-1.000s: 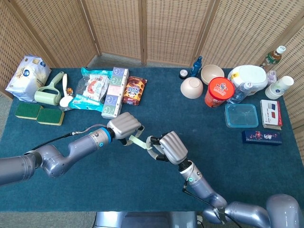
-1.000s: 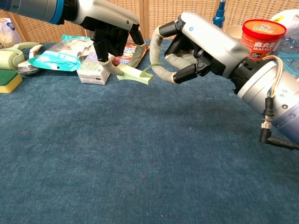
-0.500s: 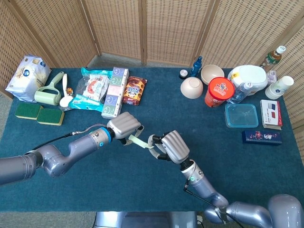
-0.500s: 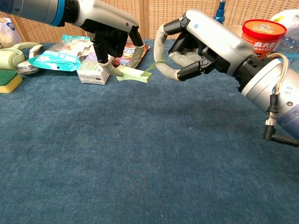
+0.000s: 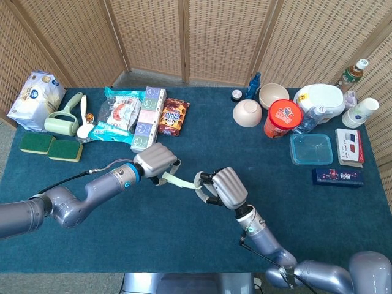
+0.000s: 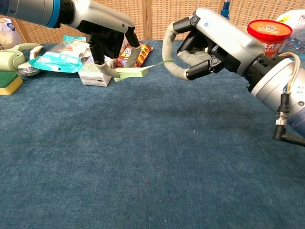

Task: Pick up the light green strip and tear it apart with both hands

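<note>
The light green strip point(image 5: 182, 182) point(image 6: 138, 70) hangs stretched in the air between my two hands, above the middle of the blue table. My left hand point(image 5: 157, 162) point(image 6: 106, 40) pinches its wider left end. My right hand point(image 5: 222, 187) point(image 6: 200, 45) pinches the thin right end between thumb and a finger, with the other fingers curled. The strip looks drawn out to a narrow band near the right hand; it is still in one piece.
Behind the left hand lie snack packets point(image 5: 119, 113), a box point(image 5: 146, 119) and a chocolate bag point(image 5: 173, 116). Sponges point(image 5: 49, 147) and a lint roller point(image 5: 64, 119) sit far left. Bowls point(image 5: 248, 112), a red tub point(image 5: 282, 117), containers and boxes stand at the back right.
Both hands have drawn apart: the left hand moved left, the right hand moved right. The thin part of the strip has grown longer.
</note>
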`<control>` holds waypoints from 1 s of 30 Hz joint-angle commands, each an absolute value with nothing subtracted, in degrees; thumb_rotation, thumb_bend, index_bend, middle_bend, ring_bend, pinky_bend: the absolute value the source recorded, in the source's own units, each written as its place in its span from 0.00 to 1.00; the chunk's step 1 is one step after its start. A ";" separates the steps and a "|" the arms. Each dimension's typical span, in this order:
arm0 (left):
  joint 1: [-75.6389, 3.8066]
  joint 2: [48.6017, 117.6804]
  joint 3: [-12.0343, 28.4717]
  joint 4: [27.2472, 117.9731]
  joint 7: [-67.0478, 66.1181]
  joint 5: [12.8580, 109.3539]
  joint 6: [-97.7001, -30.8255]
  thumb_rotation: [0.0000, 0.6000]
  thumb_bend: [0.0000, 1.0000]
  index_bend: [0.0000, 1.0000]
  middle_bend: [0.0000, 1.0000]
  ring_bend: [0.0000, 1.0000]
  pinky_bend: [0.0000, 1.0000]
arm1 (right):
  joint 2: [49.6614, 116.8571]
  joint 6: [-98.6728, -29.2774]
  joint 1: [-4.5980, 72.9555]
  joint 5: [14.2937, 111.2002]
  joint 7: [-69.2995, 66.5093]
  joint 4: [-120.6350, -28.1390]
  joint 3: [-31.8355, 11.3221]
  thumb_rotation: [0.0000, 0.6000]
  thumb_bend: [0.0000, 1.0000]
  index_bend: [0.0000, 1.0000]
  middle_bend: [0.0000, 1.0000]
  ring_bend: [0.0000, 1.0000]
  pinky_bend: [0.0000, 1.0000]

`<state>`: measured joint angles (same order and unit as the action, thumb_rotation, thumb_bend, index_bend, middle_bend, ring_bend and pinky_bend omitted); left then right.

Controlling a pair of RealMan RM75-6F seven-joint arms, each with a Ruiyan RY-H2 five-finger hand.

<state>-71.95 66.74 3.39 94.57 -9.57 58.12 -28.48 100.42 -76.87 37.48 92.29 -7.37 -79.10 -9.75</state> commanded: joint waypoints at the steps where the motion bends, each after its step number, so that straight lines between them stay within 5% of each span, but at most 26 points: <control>1: -71.70 66.53 3.20 94.54 -9.46 58.06 -28.55 1.00 0.46 0.72 1.00 1.00 1.00 | 100.16 -76.87 37.36 92.16 -7.38 -79.15 -9.76 1.00 0.45 0.70 1.00 1.00 0.88; 13: -69.11 65.62 2.01 93.84 -8.65 58.38 -29.69 1.00 0.46 0.72 1.00 1.00 1.00 | 98.45 -76.66 36.61 91.32 -8.03 -79.05 -9.69 1.00 0.45 0.69 1.00 0.99 0.87; 19: -67.53 66.55 1.72 92.95 -9.56 59.24 -32.16 1.00 0.46 0.72 1.00 1.00 1.00 | 95.10 -74.56 36.02 90.25 -8.42 -79.24 -8.80 1.00 0.45 0.60 0.99 0.93 0.80; 25: -66.40 67.90 1.77 92.52 -9.96 59.60 -33.42 1.00 0.46 0.71 1.00 1.00 1.00 | 90.76 -72.21 35.19 88.84 -9.07 -80.02 -7.89 1.00 0.45 0.44 0.85 0.79 0.65; 30: -65.92 68.27 2.03 92.74 -10.49 59.99 -34.00 1.00 0.46 0.70 1.00 1.00 1.00 | 87.91 -70.34 34.64 87.51 -8.63 -80.71 -7.37 1.00 0.45 0.19 0.60 0.58 0.43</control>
